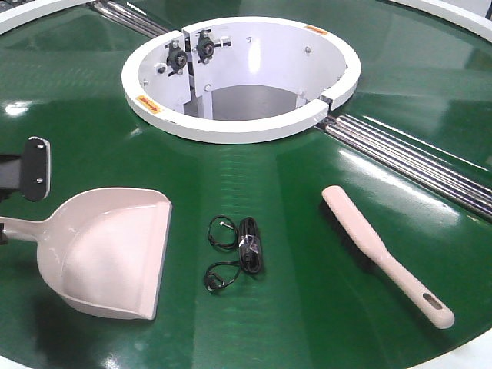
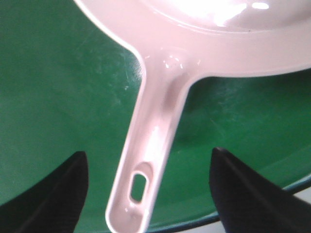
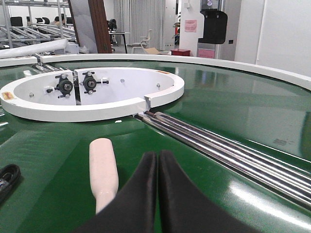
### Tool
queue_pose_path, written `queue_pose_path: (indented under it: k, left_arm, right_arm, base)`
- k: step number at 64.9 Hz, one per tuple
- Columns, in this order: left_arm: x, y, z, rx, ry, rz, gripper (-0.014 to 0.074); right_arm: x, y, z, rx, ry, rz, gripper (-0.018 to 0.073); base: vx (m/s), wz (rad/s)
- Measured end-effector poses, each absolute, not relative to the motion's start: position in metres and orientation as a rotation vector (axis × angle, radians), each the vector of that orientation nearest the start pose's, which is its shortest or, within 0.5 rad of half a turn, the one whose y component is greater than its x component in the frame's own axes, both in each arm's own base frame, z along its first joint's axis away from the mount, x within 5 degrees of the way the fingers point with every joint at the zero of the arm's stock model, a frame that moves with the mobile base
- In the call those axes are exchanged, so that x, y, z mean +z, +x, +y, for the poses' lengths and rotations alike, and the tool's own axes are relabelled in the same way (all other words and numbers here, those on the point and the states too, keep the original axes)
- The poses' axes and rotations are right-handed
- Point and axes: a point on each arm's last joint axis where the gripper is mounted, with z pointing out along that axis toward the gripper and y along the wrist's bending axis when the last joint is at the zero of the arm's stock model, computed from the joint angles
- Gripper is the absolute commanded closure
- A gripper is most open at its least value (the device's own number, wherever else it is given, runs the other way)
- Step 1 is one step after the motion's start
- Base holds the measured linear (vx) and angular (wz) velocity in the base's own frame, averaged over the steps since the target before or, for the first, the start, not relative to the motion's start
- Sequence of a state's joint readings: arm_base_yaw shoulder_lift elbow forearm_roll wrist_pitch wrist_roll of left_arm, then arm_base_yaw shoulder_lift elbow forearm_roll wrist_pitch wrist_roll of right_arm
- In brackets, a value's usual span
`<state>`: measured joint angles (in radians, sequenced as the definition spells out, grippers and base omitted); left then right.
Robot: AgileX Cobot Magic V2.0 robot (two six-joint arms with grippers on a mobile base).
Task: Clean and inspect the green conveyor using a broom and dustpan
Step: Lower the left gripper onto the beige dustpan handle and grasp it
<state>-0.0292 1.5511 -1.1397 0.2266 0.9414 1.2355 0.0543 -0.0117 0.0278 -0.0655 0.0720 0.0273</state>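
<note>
The pale pink dustpan (image 1: 108, 254) lies on the green conveyor (image 1: 307, 315) at the left, mouth facing right. Its handle (image 2: 155, 141) runs between the spread fingers of my left gripper (image 2: 148, 154), which is open and not touching it. Part of the left arm (image 1: 36, 167) shows at the left edge of the front view. The broom (image 1: 384, 257) lies flat at the right, slotted handle end toward the front. My right gripper (image 3: 156, 155) is shut and empty, low over the belt, with the broom (image 3: 103, 170) just to its left.
A black coiled cable (image 1: 237, 254) lies on the belt between dustpan and broom. The white ring-walled opening (image 1: 238, 127) is behind them. Silver rollers (image 1: 415, 157) run in a seam at the right. The belt's front edge (image 2: 252, 204) is close to the dustpan handle's end.
</note>
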Motion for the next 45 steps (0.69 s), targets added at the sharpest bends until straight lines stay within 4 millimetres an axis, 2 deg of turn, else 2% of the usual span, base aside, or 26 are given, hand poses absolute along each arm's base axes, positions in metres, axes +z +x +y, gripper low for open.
queue_pose_path:
  k: [15,45]
  left_arm:
    - [0.264,0.328,0.004,0.428,1.938,2.284,0.0108]
    - [0.236,0.339,0.001,0.282,2.150,2.251,0.0108]
  right_arm:
    - [0.198,0.057,0.003,0.009,-0.069,1.570,0.0568]
    - [0.198,0.057,0.003,0.009,-0.069,1.570,0.0568]
  base:
    - [0.00,0.00]
    - [0.00,0.00]
